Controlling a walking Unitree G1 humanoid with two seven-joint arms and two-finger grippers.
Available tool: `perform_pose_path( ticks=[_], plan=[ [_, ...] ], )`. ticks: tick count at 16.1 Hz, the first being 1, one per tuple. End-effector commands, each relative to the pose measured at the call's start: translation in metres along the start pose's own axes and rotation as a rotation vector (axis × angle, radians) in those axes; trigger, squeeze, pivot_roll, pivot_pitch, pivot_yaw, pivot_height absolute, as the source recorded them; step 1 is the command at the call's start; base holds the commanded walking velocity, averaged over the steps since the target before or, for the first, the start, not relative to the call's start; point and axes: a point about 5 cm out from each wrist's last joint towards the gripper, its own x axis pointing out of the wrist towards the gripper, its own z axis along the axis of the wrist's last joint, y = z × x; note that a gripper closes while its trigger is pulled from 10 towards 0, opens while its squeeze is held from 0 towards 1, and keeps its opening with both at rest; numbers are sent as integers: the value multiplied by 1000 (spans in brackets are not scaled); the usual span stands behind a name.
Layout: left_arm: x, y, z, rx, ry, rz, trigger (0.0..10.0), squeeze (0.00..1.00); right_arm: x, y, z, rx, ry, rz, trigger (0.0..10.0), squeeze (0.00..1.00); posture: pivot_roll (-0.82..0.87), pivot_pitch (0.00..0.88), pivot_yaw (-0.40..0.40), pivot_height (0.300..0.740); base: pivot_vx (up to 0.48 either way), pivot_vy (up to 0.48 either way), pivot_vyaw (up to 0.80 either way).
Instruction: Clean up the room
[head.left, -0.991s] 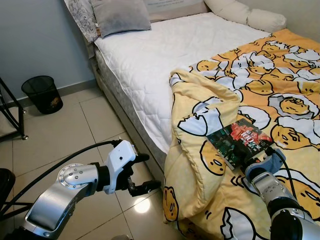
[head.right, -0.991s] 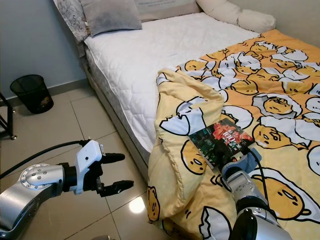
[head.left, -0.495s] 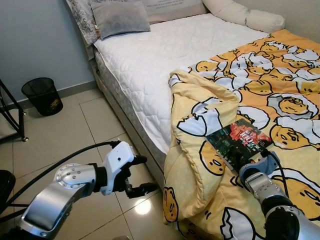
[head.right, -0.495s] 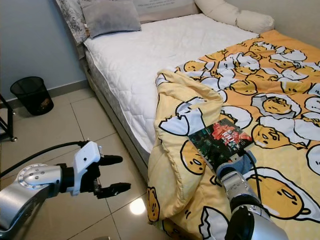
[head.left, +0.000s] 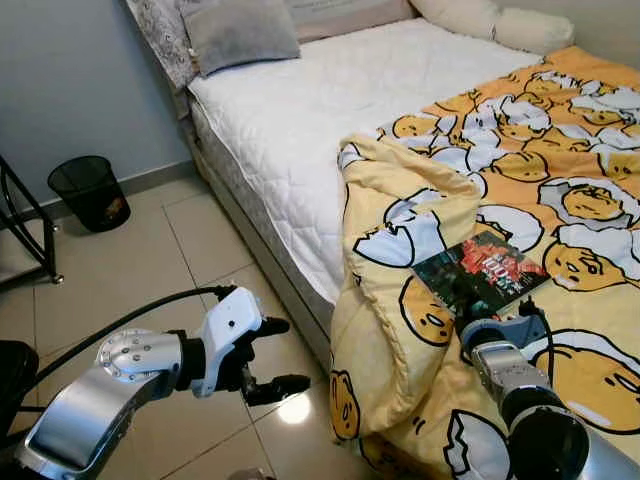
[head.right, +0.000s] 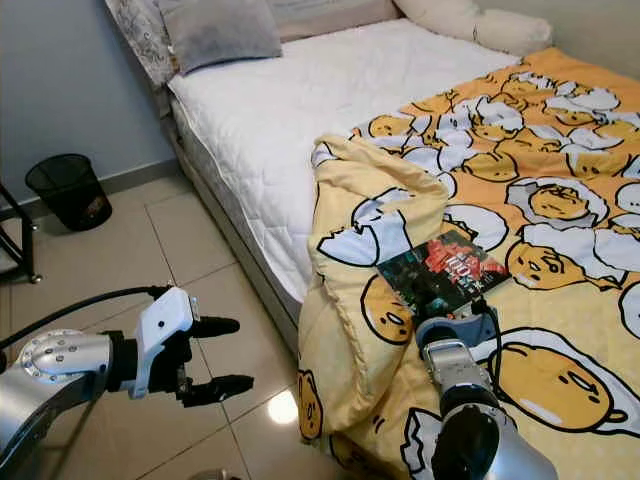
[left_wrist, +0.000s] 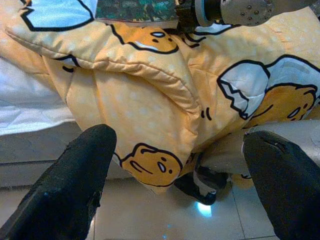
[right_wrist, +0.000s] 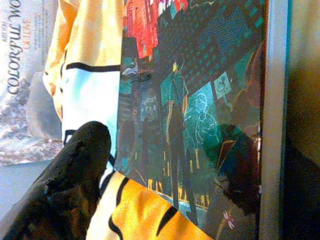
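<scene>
1. The book (head.left: 480, 274) lay flat on the yellow egg-print blanket (head.left: 560, 200), near the rumpled fold at the edge of the bed (head.left: 300, 110).
2. The right gripper (head.left: 478, 308) stood at the book's near edge. In the right wrist view one black finger (right_wrist: 75, 175) rested on the blanket beside the cover, with the other dark along the opposite edge of the frame. Whether the jaws had clamped the book could not be told.
3. Compared with one second before, the right forearm had swung to the left in the head views, and the book sat no closer to the blanket fold. The camera had shifted too, since the whole bed had moved in frame.
4. The left gripper (head.left: 268, 356) hovered over the tiled floor (head.left: 120, 260) beside the bed, its fingers spread wide and empty; it had kept its height since then.
5. Judgement: the pickup of the book appeared under way but not secured; the book had not left the blanket.
6. A black wastebasket (head.left: 88, 190) stood by the wall, well apart from both grippers.
</scene>
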Motion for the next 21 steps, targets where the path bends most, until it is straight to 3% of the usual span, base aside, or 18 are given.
perform_pose_path(
  ticks=[1, 4, 5, 6, 7, 8, 9, 11, 21],
  plan=[
    [-3, -1, 3, 13, 3, -1, 10000, 769, 5, 14, -5, 46, -6, 56, 10000, 0, 150, 23, 73, 740, 0, 0, 0],
    [2, 0, 6, 20, -6, 5, 10000, 769, 8, 24, 9, 39, -73, 105, 10000, 0, 139, 1, 59, 740, 0, 0, 0],
    [3, 1, 7, 24, -15, 12, 10000, 769, 9, 29, 18, 44, -121, 121, 7922, 0, 134, 0, 51, 740, 0, 0, 0],
    [4, 1, 8, 26, -19, 15, 10000, 769, 9, 31, 22, 51, -136, 130, 6902, 0, 133, 0, 48, 740, 0, 0, 0],
    [4, 2, 8, 27, -20, 18, 10000, 769, 10, 33, 23, 53, -139, 138, 4824, 0, 131, 0, 44, 740, 0, 0, 0],
    [4, 2, 8, 27, -21, 20, 10000, 769, 10, 34, 24, 46, -137, 140, 4314, 0, 129, 0, 43, 740, 0, 0, 0],
    [3, 4, 7, 27, -23, 26, 10000, 773, 11, 36, 24, 20, -131, 132, 2510, 0, 127, 0, 38, 740, 0, 0, 0],
    [2, 5, 6, 26, -24, 32, 10000, 765, 12, 37, 23, -1, -131, 115, 0, 0, 125, 0, 35, 740, 0, 0, 0],
    [6, 8, 9, 30, -44, 56, 10000, 769, 9, 25, 23, -6, -137, 49, 0, 0, 124, 0, 20, 740, 0, 0, 0]
  ],
)
